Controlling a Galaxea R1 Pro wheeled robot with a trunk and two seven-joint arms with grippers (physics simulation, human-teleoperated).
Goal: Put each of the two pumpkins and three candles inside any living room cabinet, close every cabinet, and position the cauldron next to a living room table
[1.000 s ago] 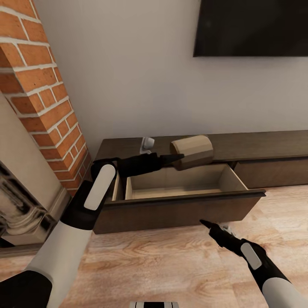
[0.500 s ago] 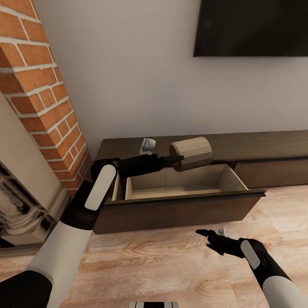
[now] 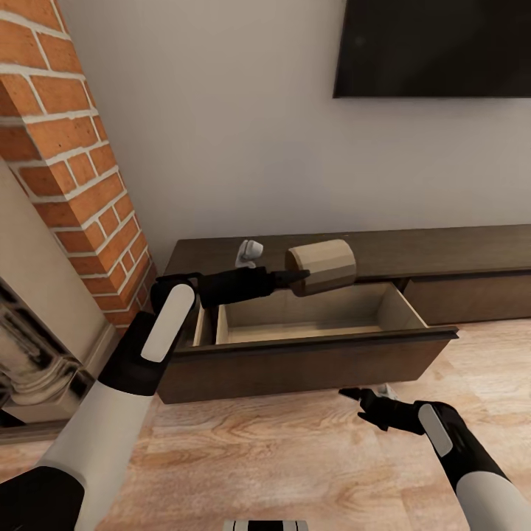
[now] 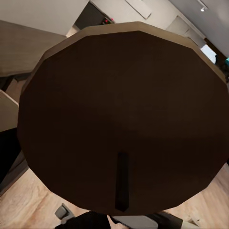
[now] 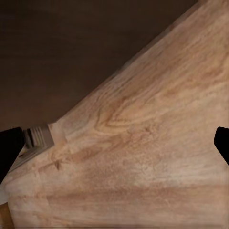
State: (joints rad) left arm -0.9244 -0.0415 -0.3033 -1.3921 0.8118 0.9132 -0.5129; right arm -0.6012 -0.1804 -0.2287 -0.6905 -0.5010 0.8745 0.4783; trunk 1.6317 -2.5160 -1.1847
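i hold my left gripper (image 3: 295, 278) clamped on the candle (image 3: 321, 266) above the cabinet's (image 3: 310, 363) open drawer (image 3: 295, 318) to drop it in (my right gripper (image 3: 363, 402) hangs low, fingers apart).

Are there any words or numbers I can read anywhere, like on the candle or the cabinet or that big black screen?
None: no words, numbers or signs are readable anywhere.
The candle in the left gripper is plain tan.
The cabinet has plain brown wood.
The black screen on the wall is blank.
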